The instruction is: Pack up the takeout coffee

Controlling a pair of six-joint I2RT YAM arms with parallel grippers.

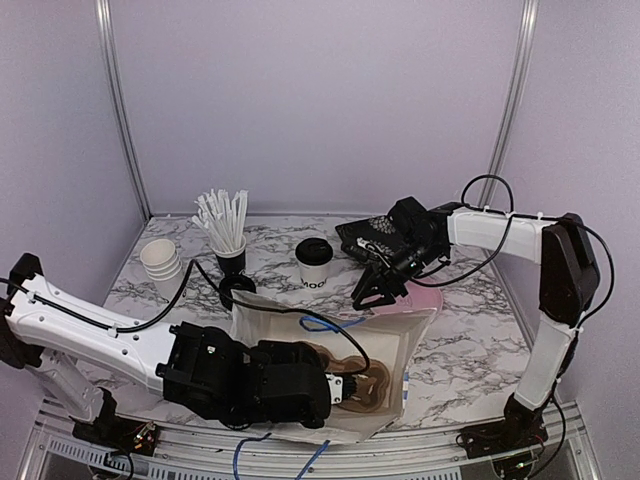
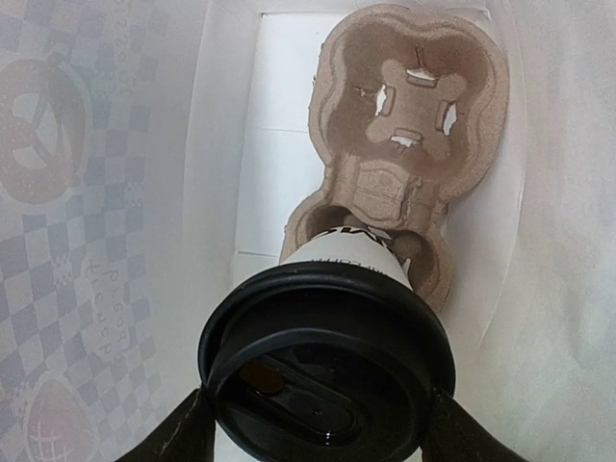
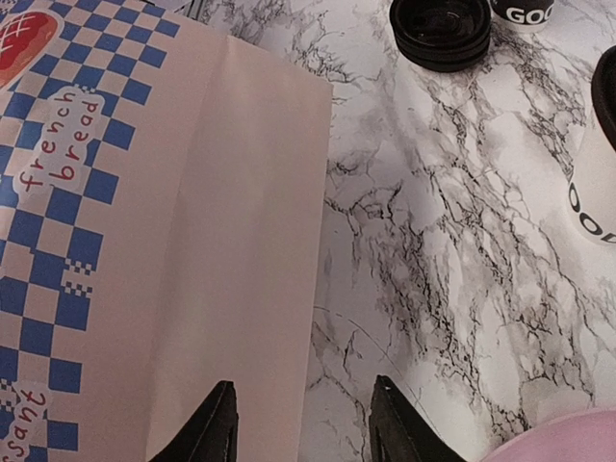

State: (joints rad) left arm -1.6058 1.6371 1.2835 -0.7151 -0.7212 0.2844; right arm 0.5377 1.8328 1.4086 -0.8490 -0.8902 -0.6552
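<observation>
One takeout coffee cup point(image 2: 327, 366), white with a black lid, is held between my left gripper's fingers point(image 2: 322, 423) inside the paper bag point(image 1: 395, 345). Its lower end sits in the near socket of the brown cardboard cup carrier point(image 2: 414, 144), also seen in the top view point(image 1: 368, 385). The left gripper point(image 1: 335, 388) is deep in the bag's mouth. The second coffee cup point(image 1: 314, 262) stands upright on the table behind the bag, and shows at the right edge of the right wrist view point(image 3: 597, 183). My right gripper point(image 1: 378, 290) point(image 3: 303, 423) is open and empty, hovering over the bag's far edge point(image 3: 115, 241).
A black cup of white straws point(image 1: 228, 250), a stack of plain white cups point(image 1: 162, 260) and a stack of black lids point(image 1: 237, 291) point(image 3: 443, 29) stand at the back left. A pink object point(image 1: 425, 297) and a black patterned item point(image 1: 375, 238) lie near the right gripper.
</observation>
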